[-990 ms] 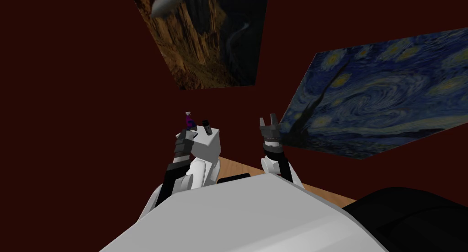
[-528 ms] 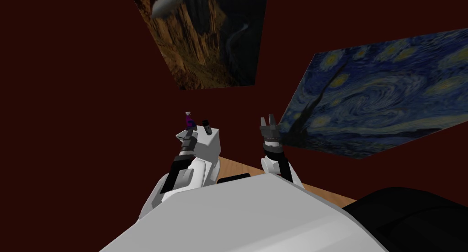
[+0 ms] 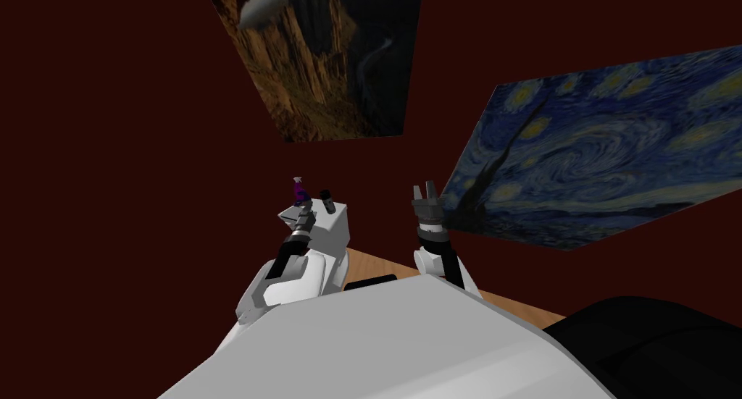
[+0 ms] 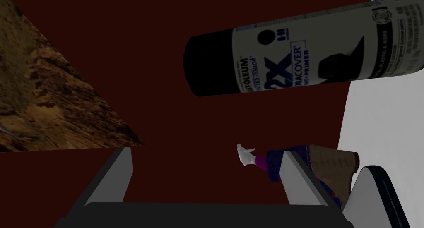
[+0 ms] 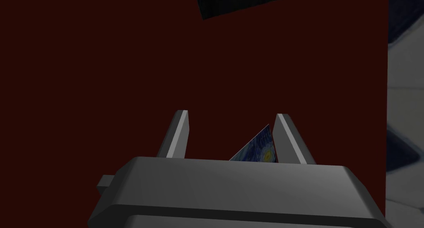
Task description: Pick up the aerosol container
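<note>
Aerosol can (image 4: 306, 47) sits past spread L fingers (image 4: 120, 176), not btwn them.

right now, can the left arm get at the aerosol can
Probably yes. The left gripper is open and nothing lies between it and the aerosol can, though the can sits off to one side of its line and the purple spray bottle stands close by.

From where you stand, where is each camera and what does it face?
Head: on my head, looking steeply down at a white stand; both arms show.
Left wrist: on that hand, looking along the open left gripper at the spray can and purple bottle.
Right wrist: likewise, past the open right gripper at a wall.
Head and left wrist both show the can.
</note>
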Tool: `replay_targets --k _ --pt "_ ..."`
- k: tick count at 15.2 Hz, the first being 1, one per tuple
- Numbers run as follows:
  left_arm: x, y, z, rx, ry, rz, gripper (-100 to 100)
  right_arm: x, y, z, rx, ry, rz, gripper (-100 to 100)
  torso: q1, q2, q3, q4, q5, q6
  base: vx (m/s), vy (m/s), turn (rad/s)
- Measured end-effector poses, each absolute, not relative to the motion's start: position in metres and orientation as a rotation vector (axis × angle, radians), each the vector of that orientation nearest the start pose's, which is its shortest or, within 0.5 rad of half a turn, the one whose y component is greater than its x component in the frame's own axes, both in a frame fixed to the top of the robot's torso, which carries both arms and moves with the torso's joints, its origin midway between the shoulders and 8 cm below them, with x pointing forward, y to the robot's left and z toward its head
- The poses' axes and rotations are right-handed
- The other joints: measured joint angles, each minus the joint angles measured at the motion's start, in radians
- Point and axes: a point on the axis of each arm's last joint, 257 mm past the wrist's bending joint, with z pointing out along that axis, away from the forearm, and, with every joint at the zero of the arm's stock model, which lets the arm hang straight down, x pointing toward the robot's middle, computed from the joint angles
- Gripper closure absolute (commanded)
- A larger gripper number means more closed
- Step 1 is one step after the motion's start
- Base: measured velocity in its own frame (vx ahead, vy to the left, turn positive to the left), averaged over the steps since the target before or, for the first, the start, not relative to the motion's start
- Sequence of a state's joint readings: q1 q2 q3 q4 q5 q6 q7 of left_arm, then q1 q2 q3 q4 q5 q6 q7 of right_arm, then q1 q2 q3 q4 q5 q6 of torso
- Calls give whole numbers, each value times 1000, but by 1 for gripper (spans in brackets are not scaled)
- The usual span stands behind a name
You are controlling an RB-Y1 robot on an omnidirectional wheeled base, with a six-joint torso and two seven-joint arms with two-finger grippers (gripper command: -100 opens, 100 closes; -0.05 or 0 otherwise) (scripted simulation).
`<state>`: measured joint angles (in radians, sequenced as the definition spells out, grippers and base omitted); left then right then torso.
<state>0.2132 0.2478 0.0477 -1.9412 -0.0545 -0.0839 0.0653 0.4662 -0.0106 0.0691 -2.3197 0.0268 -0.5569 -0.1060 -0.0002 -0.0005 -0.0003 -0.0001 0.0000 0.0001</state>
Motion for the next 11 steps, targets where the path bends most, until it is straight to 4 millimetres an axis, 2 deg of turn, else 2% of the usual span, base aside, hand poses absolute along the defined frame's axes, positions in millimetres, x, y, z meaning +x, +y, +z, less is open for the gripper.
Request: replay_targets --k 11 --pt "535 332 -144 -978 1248 -1005 -100 330 -245 62 575 525 1496 0 -1 0 0 0 0 0 -1 -11 -6"
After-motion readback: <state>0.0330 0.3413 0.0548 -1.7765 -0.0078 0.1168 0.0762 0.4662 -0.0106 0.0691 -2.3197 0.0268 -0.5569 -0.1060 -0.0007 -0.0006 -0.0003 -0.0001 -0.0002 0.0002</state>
